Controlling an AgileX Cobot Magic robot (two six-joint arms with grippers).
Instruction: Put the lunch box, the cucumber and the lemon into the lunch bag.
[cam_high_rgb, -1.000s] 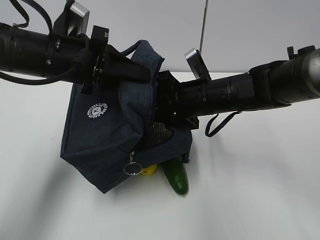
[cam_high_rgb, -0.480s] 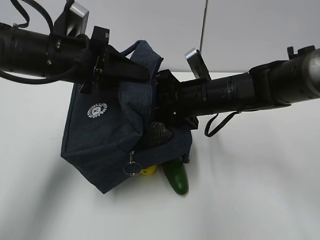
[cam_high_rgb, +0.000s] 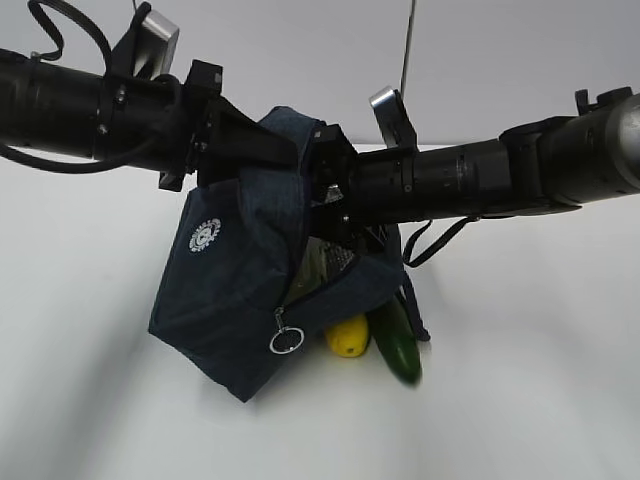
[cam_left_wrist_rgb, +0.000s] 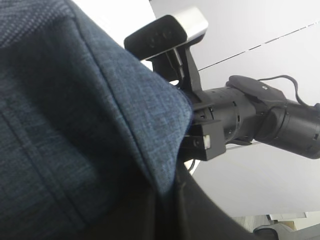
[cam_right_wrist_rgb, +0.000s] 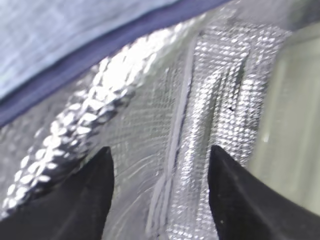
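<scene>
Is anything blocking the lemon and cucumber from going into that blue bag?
Yes. The right gripper fills the lunch bag opening above, while the lemon and cucumber lie outside on the table beside its lower edge.

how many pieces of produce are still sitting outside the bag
2. The lemon lies on the table by the lunch bag, below its open mouth. The cucumber lies just right of the lemon. The bag could hide others behind it.
</scene>
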